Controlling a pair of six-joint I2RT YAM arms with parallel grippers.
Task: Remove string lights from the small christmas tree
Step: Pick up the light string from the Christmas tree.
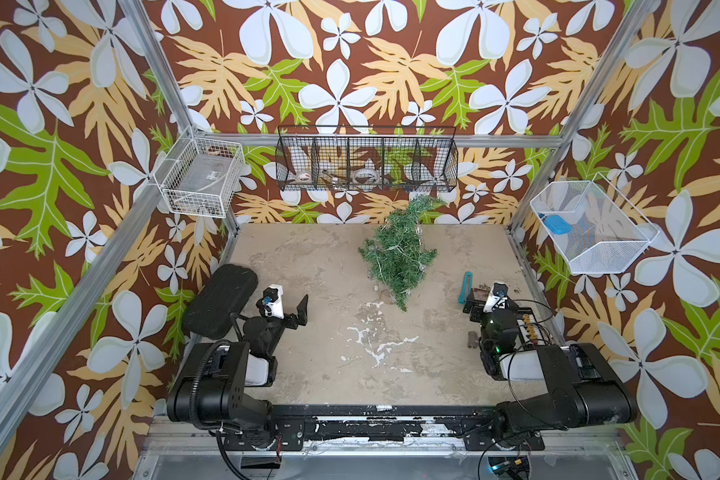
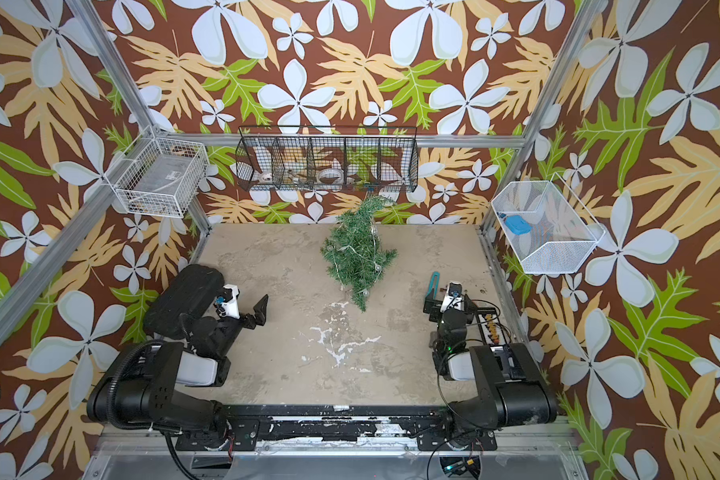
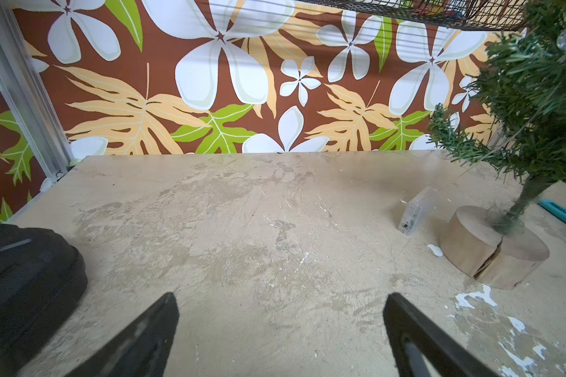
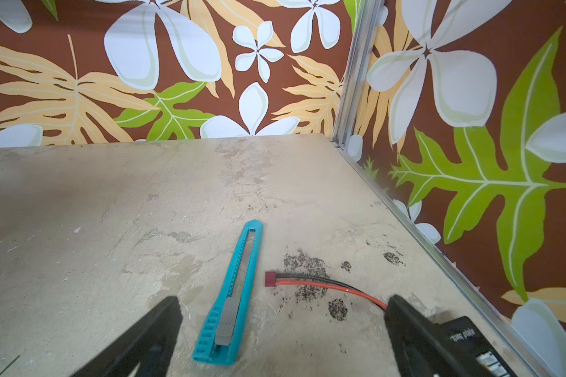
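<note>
The small christmas tree (image 1: pixel 398 249) (image 2: pixel 358 253) stands at the middle back of the table, green and bristly. Its tan wooden base (image 3: pixel 490 248) shows in the left wrist view. The string lights (image 1: pixel 391 248) (image 2: pixel 350 249) are a thin pale wire wound among the branches. A thin strand runs down to a clear plastic box (image 3: pixel 412 212) beside the base. My left gripper (image 1: pixel 285 302) (image 3: pixel 281 297) is open over bare table, front left of the tree. My right gripper (image 1: pixel 489 301) (image 4: pixel 283 298) is open at the right, well apart from the tree.
A teal utility knife (image 4: pixel 232 293) (image 1: pixel 465 286) lies below and ahead of the right fingers, beside a red-and-black lead (image 4: pixel 307 282). A black case (image 1: pixel 221 301) lies at the left edge. Wire baskets hang on the back, left (image 1: pixel 200 178) and right (image 1: pixel 591 226) walls.
</note>
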